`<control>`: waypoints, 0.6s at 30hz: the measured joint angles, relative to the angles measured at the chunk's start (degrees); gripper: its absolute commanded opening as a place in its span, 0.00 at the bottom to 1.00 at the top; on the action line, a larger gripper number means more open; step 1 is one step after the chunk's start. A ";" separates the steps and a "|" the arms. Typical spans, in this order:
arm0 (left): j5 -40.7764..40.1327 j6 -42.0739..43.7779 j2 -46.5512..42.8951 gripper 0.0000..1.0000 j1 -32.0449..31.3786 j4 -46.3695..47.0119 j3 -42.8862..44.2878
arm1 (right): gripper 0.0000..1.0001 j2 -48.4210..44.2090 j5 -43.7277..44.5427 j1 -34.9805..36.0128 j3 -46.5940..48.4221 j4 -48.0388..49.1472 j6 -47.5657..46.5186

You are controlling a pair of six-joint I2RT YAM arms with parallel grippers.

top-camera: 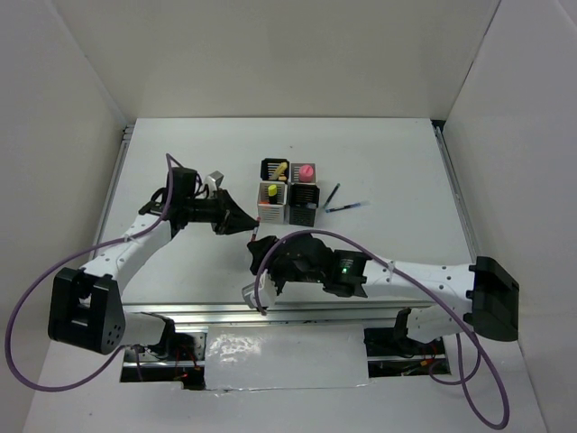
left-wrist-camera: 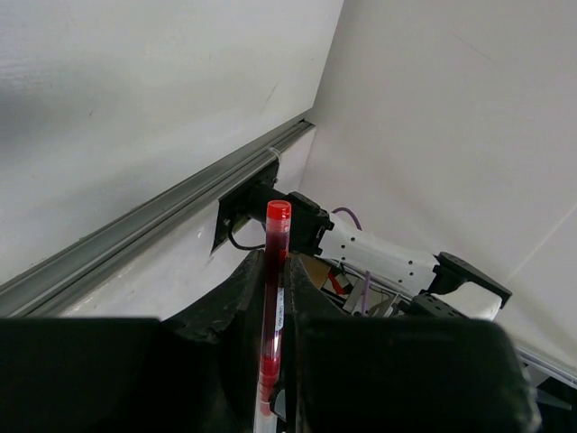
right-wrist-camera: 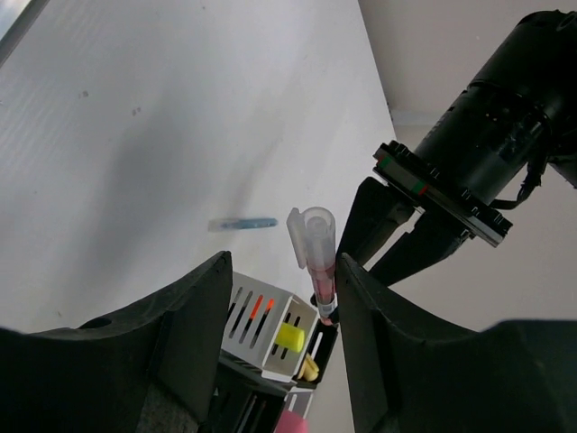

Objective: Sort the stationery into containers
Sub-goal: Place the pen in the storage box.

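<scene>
Left gripper [left-wrist-camera: 275, 263] was clamped narrow on a red pen [left-wrist-camera: 272, 307], held just beside the near-left corner of the containers [top-camera: 271, 216] and not in any cup. Right gripper [right-wrist-camera: 281, 271] stood close by with jaws apart, wider than the pen, gripping nothing; the pen's clear end showed beside one finger.

The left hand [top-camera: 250, 221] and right hand [top-camera: 262, 253] crowd the near-left corner of the cups [top-camera: 290, 185]. Two pens [top-camera: 347, 207] lie just right of them. Open table [top-camera: 180, 162] stretches left and beyond, up to the walls [top-camera: 270, 63].
</scene>
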 measured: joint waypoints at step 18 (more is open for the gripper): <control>-2.14 1.42 0.02 0.99 -0.15 -0.61 0.02 | 0.00 1.25 -3.23 -0.92 2.58 0.09 0.31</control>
